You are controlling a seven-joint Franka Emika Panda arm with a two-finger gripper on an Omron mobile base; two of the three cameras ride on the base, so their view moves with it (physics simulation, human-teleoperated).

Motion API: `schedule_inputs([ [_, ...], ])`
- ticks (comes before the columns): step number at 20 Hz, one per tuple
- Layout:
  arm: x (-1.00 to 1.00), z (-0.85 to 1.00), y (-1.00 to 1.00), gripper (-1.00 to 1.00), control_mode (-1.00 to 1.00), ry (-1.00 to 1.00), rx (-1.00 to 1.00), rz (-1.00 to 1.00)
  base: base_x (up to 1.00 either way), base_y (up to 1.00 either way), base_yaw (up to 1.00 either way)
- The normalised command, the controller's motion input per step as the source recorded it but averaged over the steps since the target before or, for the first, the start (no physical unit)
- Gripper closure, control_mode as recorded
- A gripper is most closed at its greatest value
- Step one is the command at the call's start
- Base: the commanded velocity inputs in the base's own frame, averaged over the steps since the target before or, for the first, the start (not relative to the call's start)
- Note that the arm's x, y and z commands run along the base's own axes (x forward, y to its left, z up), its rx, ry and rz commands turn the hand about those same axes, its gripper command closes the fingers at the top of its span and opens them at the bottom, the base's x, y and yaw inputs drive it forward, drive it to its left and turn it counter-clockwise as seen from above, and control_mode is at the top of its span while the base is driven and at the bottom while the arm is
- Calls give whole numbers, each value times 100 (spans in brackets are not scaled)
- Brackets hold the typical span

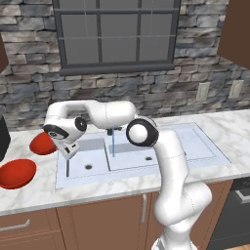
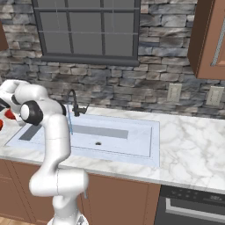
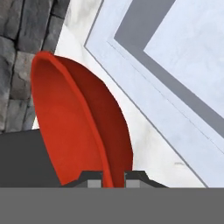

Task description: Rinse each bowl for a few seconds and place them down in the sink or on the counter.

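The gripper (image 3: pixel 113 178) is pinching the rim of a red bowl (image 3: pixel 76 127), its two fingertips closing on either side of the thin edge (the bowl is standing tilted on edge in the hand view). The arm is holding this bowl over the white counter (image 1: pixel 44 188), just left of the sink (image 1: pixel 195 144). A second bowl (image 1: pixel 17 174) is resting nearer on the counter. The first bowl's rinse appears to be just starting; next it probably needs carrying right, under the faucet (image 2: pixel 75 105).
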Motion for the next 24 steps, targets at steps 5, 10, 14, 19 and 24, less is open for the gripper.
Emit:
schedule_inputs([
  [5,25,-3,19,100,-100,4,-7,-4,0,0,0],
  [10,13,-5,24,100,-100,3,-5,-2,0,0,0],
  [14,13,-7,31,100,-100,4,-4,-2,0,0,0],
  [19,17,-3,28,100,-100,5,-4,-2,0,0,0],
  [24,22,-8,19,100,-100,6,-2,-1,0,0,0],
])
